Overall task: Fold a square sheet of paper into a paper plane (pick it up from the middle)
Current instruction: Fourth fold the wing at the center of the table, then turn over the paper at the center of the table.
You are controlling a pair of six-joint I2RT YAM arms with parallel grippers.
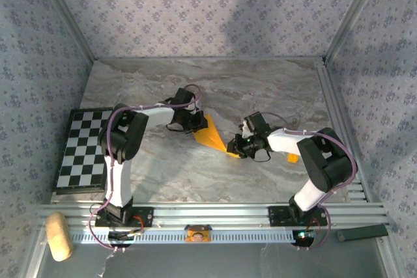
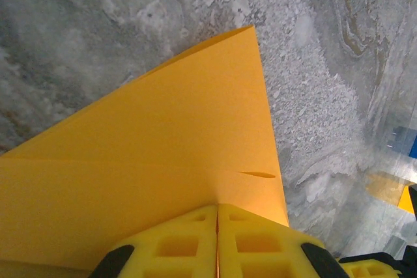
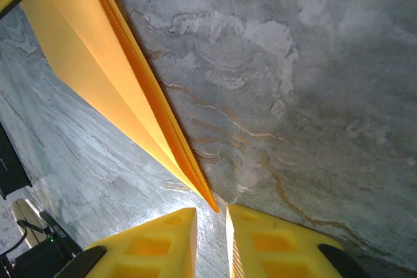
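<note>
Paper plane (image 1: pixel 212 133), half-made, lies on the marble table (image 1: pixel 260 89) mid-frame in the top view as a slim orange-yellow wedge running from upper left to lower right between the two arms. Left gripper (image 1: pixel 191 122) sits at its wide upper-left end. In the left wrist view the left gripper (image 2: pixel 217 209) has its pads pressed flat together with no gap, and the paper (image 2: pixel 163 135) runs straight into them, so it looks clamped on the sheet. Right gripper (image 1: pixel 240 148) is at the pointed lower-right end. In the right wrist view the right gripper (image 3: pixel 212 216) has its pads a narrow slot apart, gripping nothing. The sharp tip (image 3: pixel 210 205) stops just short of that slot.

Risks:
- The tip is thin and off the centre line of the slot, so a close could miss it or bend the point over.
- The stacked layers (image 3: pixel 98 63) fan slightly along the edge, so a pinch on the top ply alone would let the fold spring open.
- A small pucker (image 2: pixel 259 174) shows near the left pads, and a sideways pull from either arm could turn it into a crease or tear.
- With one end clamped, a push from the right could buckle the middle.

Chequered board (image 1: pixel 81 148) at the left and the tiny orange bit (image 1: pixel 293 157) by the right arm lie well apart from the plane.
</note>
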